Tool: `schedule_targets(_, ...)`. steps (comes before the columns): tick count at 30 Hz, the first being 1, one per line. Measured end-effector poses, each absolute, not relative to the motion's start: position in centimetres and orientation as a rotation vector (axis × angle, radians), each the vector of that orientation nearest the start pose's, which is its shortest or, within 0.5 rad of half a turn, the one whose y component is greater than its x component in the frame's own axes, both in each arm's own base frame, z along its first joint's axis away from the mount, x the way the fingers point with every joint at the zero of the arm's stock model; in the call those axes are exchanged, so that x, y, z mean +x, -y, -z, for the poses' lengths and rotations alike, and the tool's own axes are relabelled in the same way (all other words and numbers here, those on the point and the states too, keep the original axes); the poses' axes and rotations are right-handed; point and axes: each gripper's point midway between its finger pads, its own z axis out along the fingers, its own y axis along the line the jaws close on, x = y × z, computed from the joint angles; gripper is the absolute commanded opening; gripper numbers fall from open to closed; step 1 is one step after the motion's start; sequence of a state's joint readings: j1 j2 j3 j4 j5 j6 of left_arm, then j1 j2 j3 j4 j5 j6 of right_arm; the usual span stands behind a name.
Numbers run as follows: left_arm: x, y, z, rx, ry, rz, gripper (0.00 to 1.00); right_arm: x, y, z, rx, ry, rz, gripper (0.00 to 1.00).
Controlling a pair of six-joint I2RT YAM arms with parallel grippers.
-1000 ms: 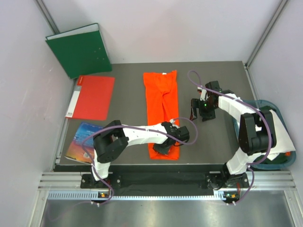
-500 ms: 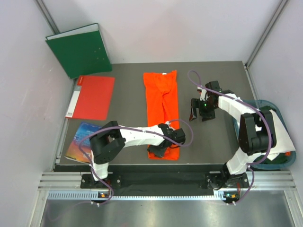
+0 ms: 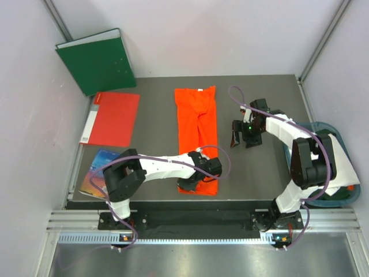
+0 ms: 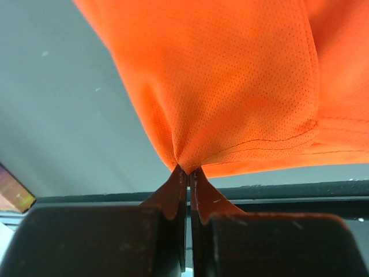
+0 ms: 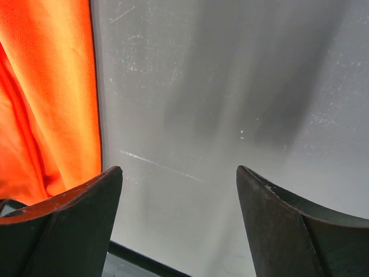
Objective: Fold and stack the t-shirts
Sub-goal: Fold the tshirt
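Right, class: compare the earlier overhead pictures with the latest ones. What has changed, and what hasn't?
The left gripper slid left along the near hem of the orange t-shirt and pinched shut on it. The right gripper stayed open beside the shirt, in the same place.

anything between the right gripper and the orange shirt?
Nothing: only bare table between right gripper and orange shirt, seen in the top view.

T-shirt (image 3: pixel 196 124) on table (image 3: pixel 155 92); folder (image 3: pixel 115 118) left of it; binder (image 3: pixel 98 60) behind folder.
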State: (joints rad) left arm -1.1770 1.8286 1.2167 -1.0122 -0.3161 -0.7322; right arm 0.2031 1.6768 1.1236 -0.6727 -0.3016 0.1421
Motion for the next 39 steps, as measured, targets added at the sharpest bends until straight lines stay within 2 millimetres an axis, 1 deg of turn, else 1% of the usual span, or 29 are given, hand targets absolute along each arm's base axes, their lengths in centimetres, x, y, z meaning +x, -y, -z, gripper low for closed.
schedule_targets(5, 13.3, 23.7, -4.5, 0.571, -2.797, -0.324, 0.00, 31.1, -12.4, -5.9, -0.163, -2.809, -0.505, 0.81)
schedule_targets(7, 13.3, 23.2, -5.0, 0.539, -2.789, -0.317, 0.00, 31.0, -12.5, -5.8, -0.170, -2.810, -0.508, 0.84)
schedule_targets(8, 13.2, 23.0, -5.1, 0.525, -2.790, -0.318, 0.11, 30.9, -12.6, -5.8, -0.174, -2.814, -0.509, 0.86)
schedule_targets(9, 13.1, 22.7, -5.1, 0.519, -2.793, -0.324, 0.28, 30.7, -12.7, -5.7, -0.179, -2.817, -0.514, 0.89)
schedule_targets(10, 12.9, 22.4, -4.9, 0.510, -2.798, -0.335, 0.45, 30.6, -12.9, -5.7, -0.183, -2.817, -0.521, 0.97)
schedule_targets(11, 12.7, 22.0, -4.8, 0.507, -2.804, -0.352, 0.73, 30.4, -12.9, -5.8, -0.185, -2.818, -0.526, 1.00)
schedule_targets(13, 12.3, 21.2, -4.5, 0.496, -2.818, -0.388, 0.99, 29.5, -13.1, -6.0, -0.190, -2.815, -0.550, 0.99)
schedule_targets(15, 12.2, 20.9, -4.6, 0.472, -2.823, -0.407, 0.99, 28.3, -13.4, -6.7, -0.189, -2.801, -0.580, 1.00)
schedule_targets(18, 12.2, 21.1, -5.3, 0.419, -2.816, -0.368, 0.99, 26.7, -14.0, -8.5, -0.176, -2.749, -0.646, 1.00)
schedule_targets(21, 12.5, 22.0, -7.6, 0.346, -2.781, -0.207, 0.99, 24.7, -15.0, -9.7, -0.153, -2.697, -0.736, 1.00)
schedule_targets(23, 12.7, 22.9, -9.9, 0.278, -2.738, -0.052, 0.96, 22.9, -16.0, -9.4, -0.139, -2.687, -0.809, 1.00)
schedule_targets(26, 13.1, 23.5, -12.5, 0.152, -2.671, 0.181, 0.95, 19.2, -17.8, -7.5, -0.119, -2.745, -0.923, 1.00)
schedule_targets(27, 13.2, 23.3, -12.9, 0.099, -2.657, 0.255, 0.94, 17.8, -18.3, -6.8, -0.112, -2.773, -0.953, 1.00)
schedule_targets(28, 13.4, 22.7, -12.9, 0.046, -2.653, 0.299, 0.94, 16.7, -18.8, -6.3, -0.104, -2.794, -0.985, 1.00)
schedule_targets(30, 14.0, 21.0, -11.9, -0.096, -2.653, 0.377, 0.94, 14.8, -19.8, -5.7, -0.085, -2.819, -1.037, 1.00)
schedule_targets(32, 14.4, 19.2, -9.9, -0.219, -2.679, 0.386, 0.93, 13.9, -20.7, -5.7, -0.068, -2.822, -1.079, 1.00)
schedule_targets(34, 14.5, 18.2, -8.2, -0.279, -2.718, 0.368, 0.92, 13.5, -21.5, -6.0, -0.042, -2.816, -1.112, 1.00)
schedule_targets(36, 14.3, 18.4, -6.9, -0.273, -2.776, 0.352, 0.91, 13.6, -22.1, -6.5, -0.021, -2.797, -1.132, 0.97)
schedule_targets(38, 14.3, 19.2, -5.9, -0.229, -2.837, 0.339, 0.90, 13.7, -22.6, -6.8, 0.000, -2.784, -1.146, 0.95)
schedule_targets(39, 14.2, 19.7, -5.5, -0.200, -2.868, 0.337, 0.90, 13.8, -22.8, -6.8, 0.013, -2.784, -1.146, 0.91)
